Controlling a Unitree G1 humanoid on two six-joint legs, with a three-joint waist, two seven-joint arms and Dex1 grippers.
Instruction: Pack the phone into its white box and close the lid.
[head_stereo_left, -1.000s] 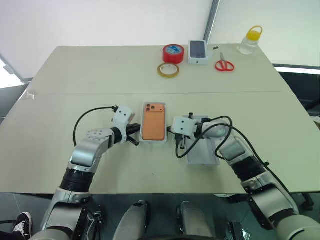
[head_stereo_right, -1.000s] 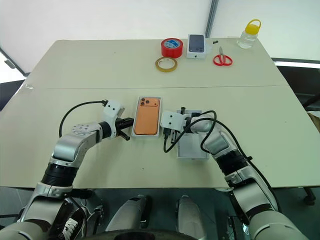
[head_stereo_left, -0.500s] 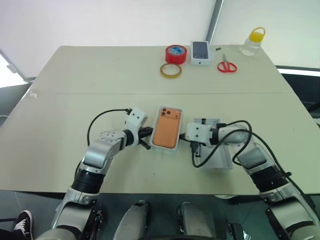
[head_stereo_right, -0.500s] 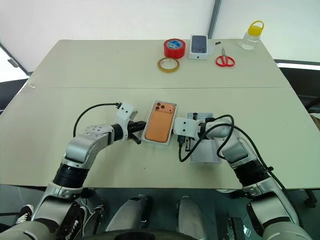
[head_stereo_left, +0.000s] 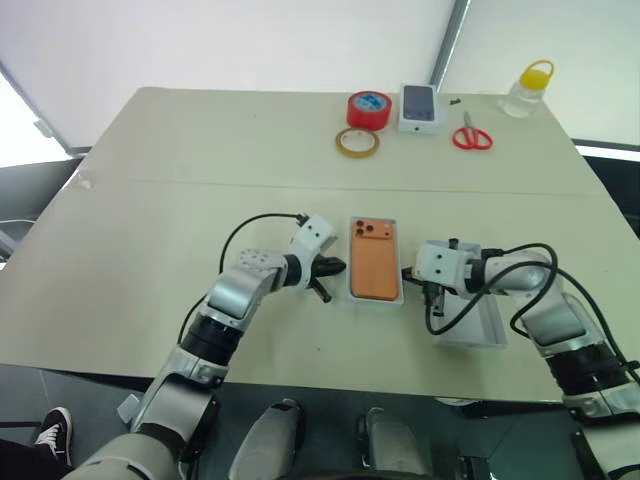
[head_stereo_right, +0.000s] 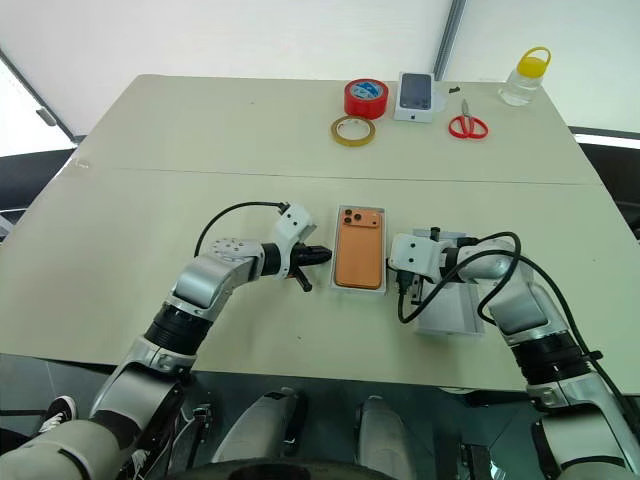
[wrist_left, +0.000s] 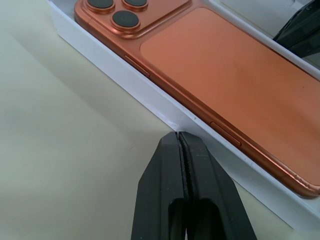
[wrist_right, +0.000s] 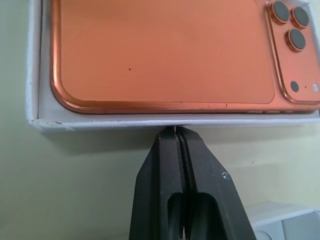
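Left eye view is giving us the wide worktop (head_stereo_left: 150, 180), tape rolls (head_stereo_left: 368, 108) and scissors (head_stereo_left: 472, 136) sitting at the far edge. Centre stage, the lid (head_stereo_left: 478, 322) is lying open side up under the right arm, just beside the white box (head_stereo_left: 350, 285), and the phone (head_stereo_left: 374, 262) is lying in that box, camera side up. The left hand (wrist_left: 182, 145) and right hand (wrist_right: 176, 134) are flanking the box, fingers pressed together, gripping nothing, tips at its long walls. Squaring-up looks like the step in hand; next, I'd judge, the lid needs picking up, flipping over and lowering onto the box
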